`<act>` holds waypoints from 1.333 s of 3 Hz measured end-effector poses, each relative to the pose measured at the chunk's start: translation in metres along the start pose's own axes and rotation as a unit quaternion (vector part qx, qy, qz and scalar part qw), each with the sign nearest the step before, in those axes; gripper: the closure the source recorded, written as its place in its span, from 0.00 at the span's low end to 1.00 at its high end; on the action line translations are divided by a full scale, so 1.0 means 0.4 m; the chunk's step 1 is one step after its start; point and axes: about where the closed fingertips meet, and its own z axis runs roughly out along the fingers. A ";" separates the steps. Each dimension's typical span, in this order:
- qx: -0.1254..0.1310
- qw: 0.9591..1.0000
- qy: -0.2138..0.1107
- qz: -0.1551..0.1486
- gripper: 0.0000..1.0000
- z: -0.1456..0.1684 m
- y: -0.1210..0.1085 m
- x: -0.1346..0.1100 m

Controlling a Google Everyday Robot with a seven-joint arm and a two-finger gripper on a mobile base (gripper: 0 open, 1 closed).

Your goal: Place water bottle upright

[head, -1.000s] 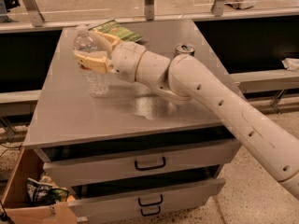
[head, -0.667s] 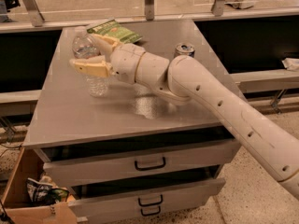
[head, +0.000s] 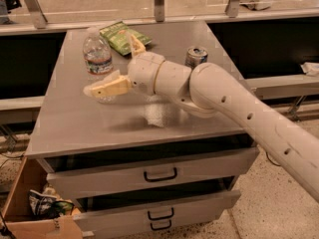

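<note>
Nearest to you, two drawers (head: 159, 176) sit under the grey table (head: 99, 128). Above the tabletop, left of centre, the gripper (head: 111, 63) hangs with its jaws spread wide, holding nothing. Its lower finger (head: 107, 87) crosses in front of the base of the water bottle (head: 97, 54), which stands upright. Farther back, note the can (head: 196, 57) on the right and the green bag (head: 119, 36).

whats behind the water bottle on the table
A green snack bag lies just behind the water bottle, toward the picture's right. The open gripper sits beside the bottle; one finger covers the bag's near corner, the other hides the bottle's base.
</note>
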 end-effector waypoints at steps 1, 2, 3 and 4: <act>0.007 0.998 0.061 -0.018 0.00 -0.073 -0.026 -0.028; 0.018 0.989 0.134 -0.059 0.00 -0.168 -0.076 -0.117; 0.050 0.975 0.193 -0.101 0.00 -0.293 -0.153 -0.230; 0.099 0.955 0.246 -0.132 0.00 -0.451 -0.227 -0.341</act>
